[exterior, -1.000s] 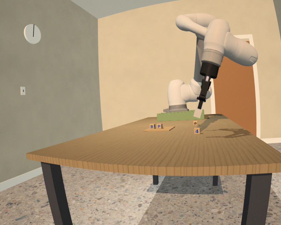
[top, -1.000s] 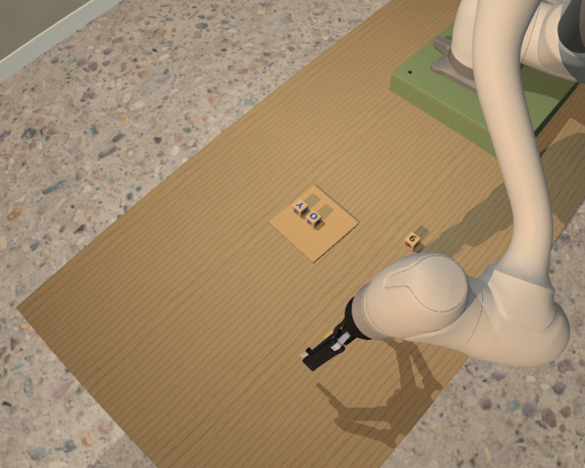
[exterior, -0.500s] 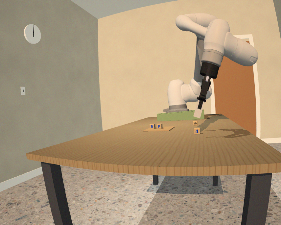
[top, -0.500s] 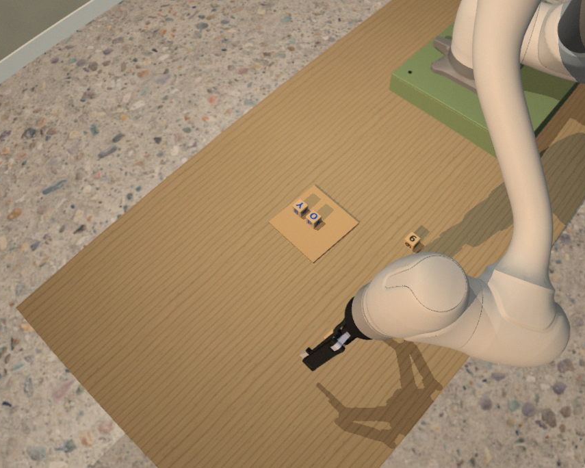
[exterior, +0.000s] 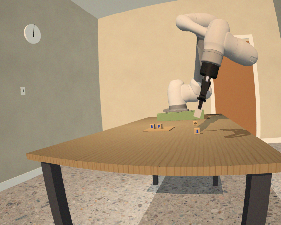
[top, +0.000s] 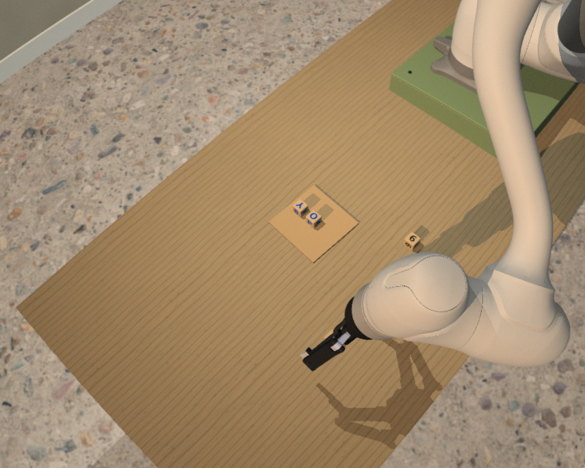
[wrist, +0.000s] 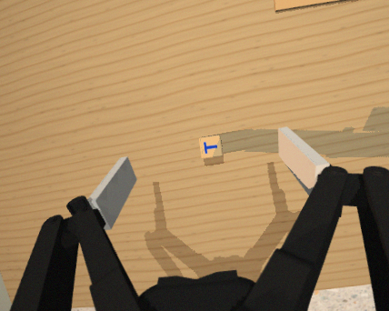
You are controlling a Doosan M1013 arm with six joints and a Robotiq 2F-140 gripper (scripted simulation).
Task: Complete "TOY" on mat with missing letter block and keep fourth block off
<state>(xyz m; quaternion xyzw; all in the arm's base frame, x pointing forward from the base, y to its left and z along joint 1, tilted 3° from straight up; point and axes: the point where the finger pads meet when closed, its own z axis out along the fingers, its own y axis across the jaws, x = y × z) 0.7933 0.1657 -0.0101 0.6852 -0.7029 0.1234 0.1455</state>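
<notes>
A tan mat (top: 313, 246) (exterior: 168, 128) (wrist: 305, 4) lies mid-table. On it stand the Y block (top: 300, 206) (exterior: 152, 126) and the O block (top: 313, 217) (exterior: 159, 125), close together, letters on top. The T block (wrist: 211, 148) (exterior: 196, 131) lies off the mat well in from the table's edge, T on top and sideways in the wrist view. In the top view the arm hides it. My gripper (wrist: 202, 155) (top: 317, 354) (exterior: 198, 112) is open and empty. It hangs well above the T block, which shows between the fingers. A "9" block (top: 412, 240) (exterior: 195, 123) sits off the mat.
The arm stands on a green base plate (top: 434, 95) (exterior: 176, 116) at the table's far end. The table edge runs well away from the T block, with speckled floor beyond. The arm's shadow falls across the wood there.
</notes>
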